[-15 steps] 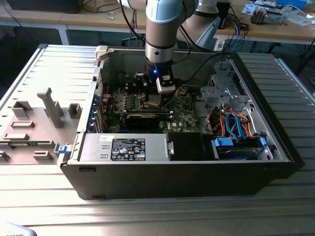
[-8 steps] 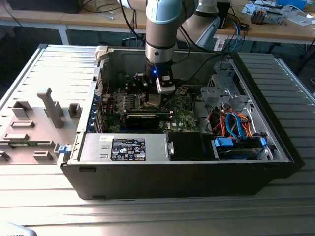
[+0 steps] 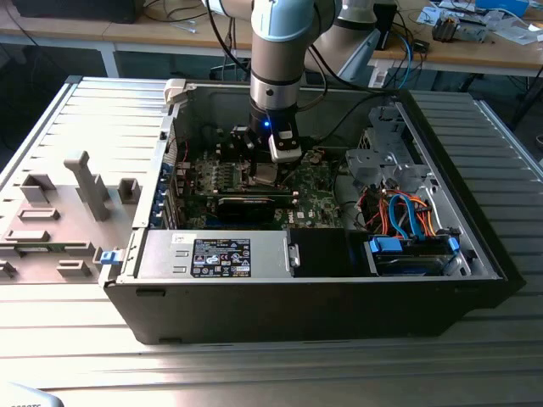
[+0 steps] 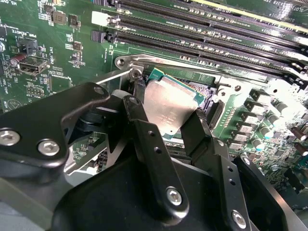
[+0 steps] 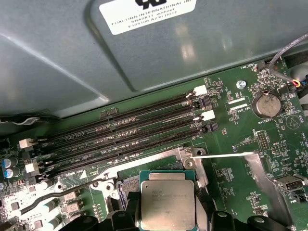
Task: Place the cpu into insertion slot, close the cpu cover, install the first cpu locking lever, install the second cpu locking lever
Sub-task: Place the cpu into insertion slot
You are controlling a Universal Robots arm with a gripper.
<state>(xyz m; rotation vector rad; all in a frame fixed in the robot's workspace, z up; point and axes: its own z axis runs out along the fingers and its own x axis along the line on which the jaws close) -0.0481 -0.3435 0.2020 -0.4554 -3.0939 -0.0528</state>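
My gripper [image 3: 270, 172] is low inside the open computer case, over the green board. It is shut on the cpu [image 4: 169, 107], a flat square plate with a dull metal face, held by two opposite edges between black fingers [image 4: 140, 98]. The cpu [image 5: 167, 201] hangs slightly tilted, right over the insertion slot [image 4: 206, 98], whose dark recess and silvery rim [image 5: 159, 162] show around it. I cannot tell whether they touch. A thin silver locking lever [image 5: 222, 154] sticks out from the rim's corner. A grey plate [image 5: 262, 173] beside the slot may be the raised cpu cover.
Long black memory slots [image 5: 130, 127] run just beyond the socket. A darker lever [image 5: 53, 195] lies at its other side. The case wall [image 5: 144, 48] rises close behind. In the exterior view, a power supply [image 3: 216, 254] and drive bays with cables [image 3: 407, 220] fill the case's front and right.
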